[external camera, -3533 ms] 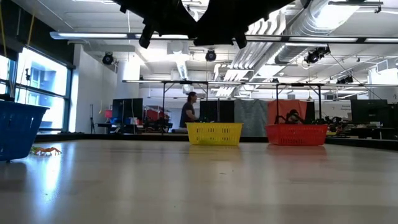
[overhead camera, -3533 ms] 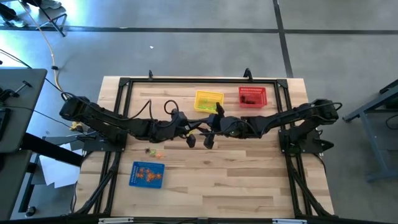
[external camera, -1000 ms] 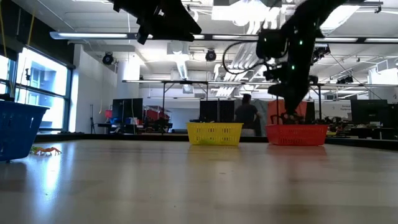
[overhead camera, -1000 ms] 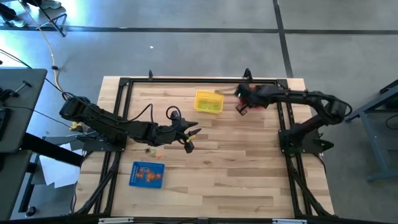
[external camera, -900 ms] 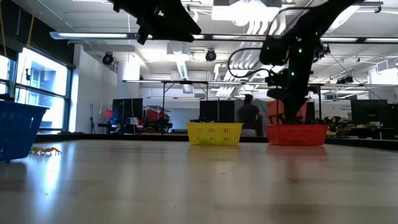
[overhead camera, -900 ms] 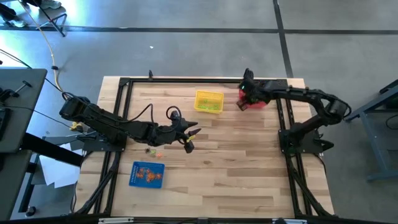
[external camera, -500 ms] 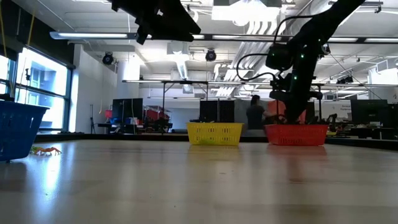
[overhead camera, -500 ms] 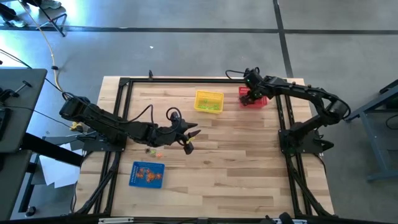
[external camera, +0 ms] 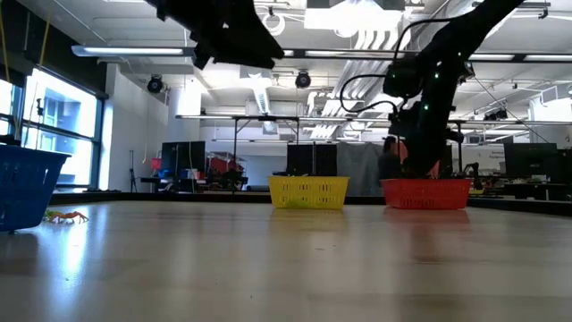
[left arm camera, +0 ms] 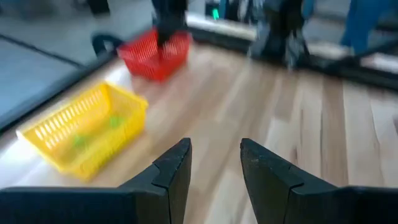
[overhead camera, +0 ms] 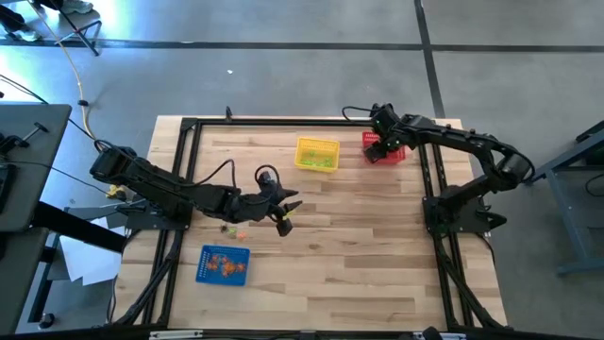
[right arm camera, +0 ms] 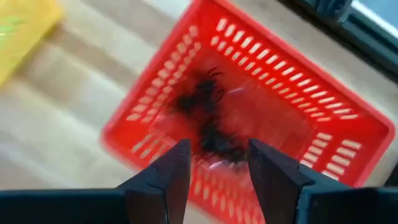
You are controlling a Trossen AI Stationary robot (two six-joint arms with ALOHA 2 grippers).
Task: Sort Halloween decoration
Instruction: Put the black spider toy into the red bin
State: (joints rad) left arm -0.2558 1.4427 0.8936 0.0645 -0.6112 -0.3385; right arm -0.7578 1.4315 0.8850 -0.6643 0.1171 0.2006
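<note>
Black trinkets (right arm camera: 208, 121) lie in the red basket (right arm camera: 348, 127) beneath the empty, spread right gripper (right arm camera: 214, 163), a drop apparently done; next, loose trinkets (overhead camera: 233, 229) near the open left gripper (overhead camera: 283, 215).

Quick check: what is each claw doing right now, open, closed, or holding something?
Left claw: open, empty, above the wooden table.
Right claw: open, empty, over the red mesh basket of black trinkets.

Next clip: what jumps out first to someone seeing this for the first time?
The right gripper hangs open over the red basket at the table's far right, with black trinkets piled inside. The yellow basket beside it holds green ones. The left gripper waits open mid-table, near a few loose trinkets just beyond the blue basket.
</note>
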